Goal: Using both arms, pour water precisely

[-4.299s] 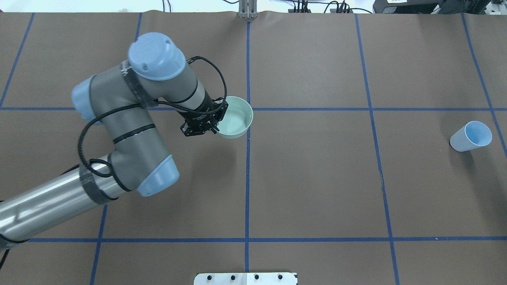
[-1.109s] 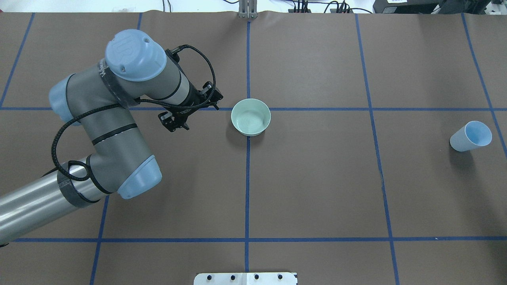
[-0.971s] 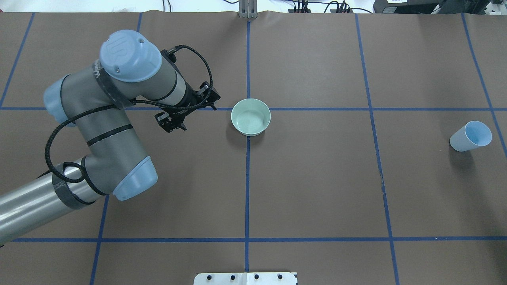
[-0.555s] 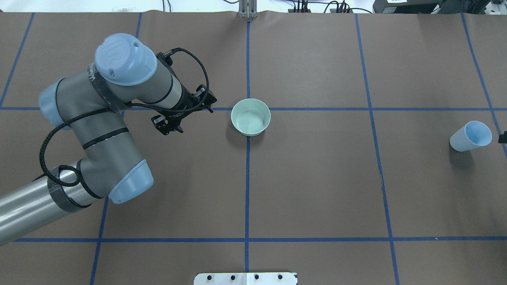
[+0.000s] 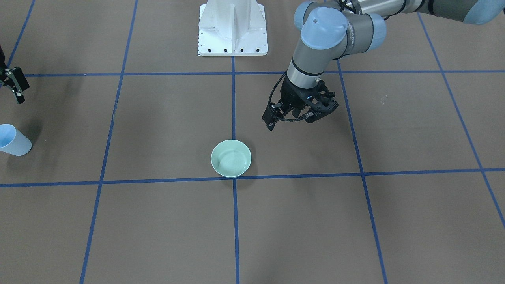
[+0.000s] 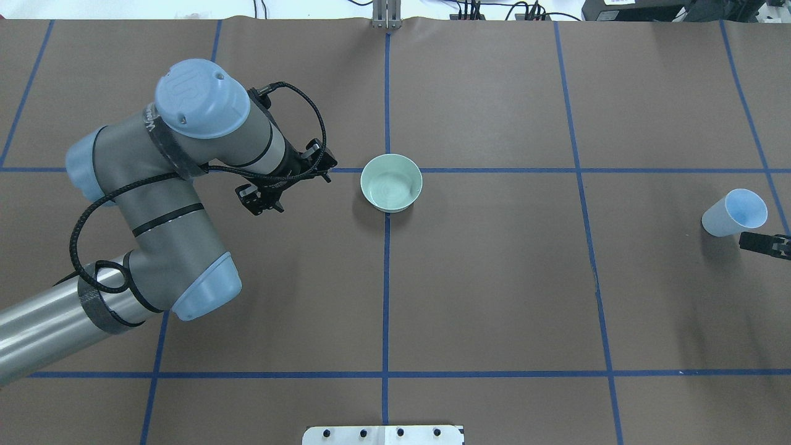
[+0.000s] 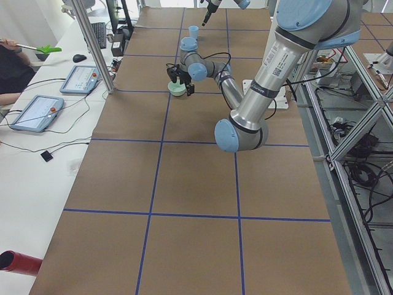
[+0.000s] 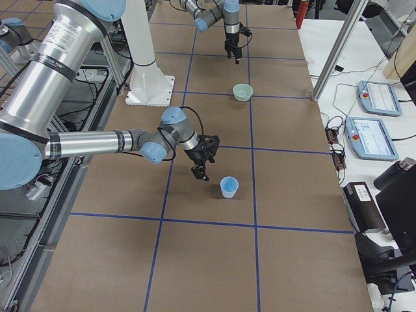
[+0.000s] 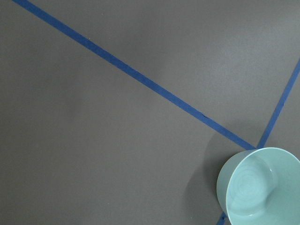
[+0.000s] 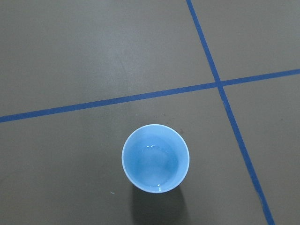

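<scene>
A mint-green bowl (image 6: 391,183) stands on the brown table at the crossing of two blue tape lines; it also shows in the front view (image 5: 231,158) and the left wrist view (image 9: 260,187). My left gripper (image 6: 289,185) (image 5: 302,114) hovers to its left, open and empty, clear of the bowl. A light-blue cup (image 6: 734,212) stands upright at the far right, with a little water glinting inside (image 10: 155,164). My right gripper (image 6: 766,243) comes in at the edge just beside the cup, open and empty (image 5: 15,85).
The white bolted pedestal (image 5: 232,27) stands at the robot's side of the table. Blue tape lines divide the brown surface into squares. Tablets (image 8: 377,97) and cables lie on a side bench beyond the table's far edge.
My left gripper let go of the bowl, which now stands on the table, and drew back to the left. My right gripper has come into view beside the cup.
</scene>
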Motion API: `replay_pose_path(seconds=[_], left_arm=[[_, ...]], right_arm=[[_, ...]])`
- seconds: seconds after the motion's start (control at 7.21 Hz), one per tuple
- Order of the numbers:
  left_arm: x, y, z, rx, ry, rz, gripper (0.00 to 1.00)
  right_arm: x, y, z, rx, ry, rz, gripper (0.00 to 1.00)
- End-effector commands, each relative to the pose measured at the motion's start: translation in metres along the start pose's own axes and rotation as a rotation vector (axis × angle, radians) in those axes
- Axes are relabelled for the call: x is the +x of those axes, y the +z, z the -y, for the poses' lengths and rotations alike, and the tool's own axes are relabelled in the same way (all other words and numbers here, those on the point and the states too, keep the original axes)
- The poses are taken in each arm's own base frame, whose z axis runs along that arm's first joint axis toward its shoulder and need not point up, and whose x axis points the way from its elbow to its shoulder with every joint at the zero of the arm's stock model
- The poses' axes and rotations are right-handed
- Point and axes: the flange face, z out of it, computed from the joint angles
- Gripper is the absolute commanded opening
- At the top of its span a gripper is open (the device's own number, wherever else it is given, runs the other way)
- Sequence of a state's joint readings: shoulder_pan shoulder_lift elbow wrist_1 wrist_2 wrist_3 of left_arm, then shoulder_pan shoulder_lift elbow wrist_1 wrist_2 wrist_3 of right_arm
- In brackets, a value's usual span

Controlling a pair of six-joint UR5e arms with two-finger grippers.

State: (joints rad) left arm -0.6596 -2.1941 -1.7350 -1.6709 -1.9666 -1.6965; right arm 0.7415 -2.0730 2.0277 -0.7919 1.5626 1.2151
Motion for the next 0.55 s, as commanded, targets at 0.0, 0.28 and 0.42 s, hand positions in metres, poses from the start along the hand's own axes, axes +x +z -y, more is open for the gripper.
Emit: replay_pose_path(seconds=[0.0,0.28,0.42], left_arm=[[-0.0004,0.0041,-0.0005,-0.003,0.000,0.008,1.00],[-0.0003,0.0063,-0.0008,-0.004,0.000,0.012,1.00],[-0.0015,0.0076,-0.0001,-0.002,-0.006,0.025,1.00]], right_arm=[[0.0259,0.0373,-0.0222,0.069,-0.033,0.002,1.00],[0.0271,0.0447,-0.0268,0.128,-0.059,-0.021,1.00],[0.0240,0.0468,-0.0280,0.159,-0.075,-0.029,1.00]])
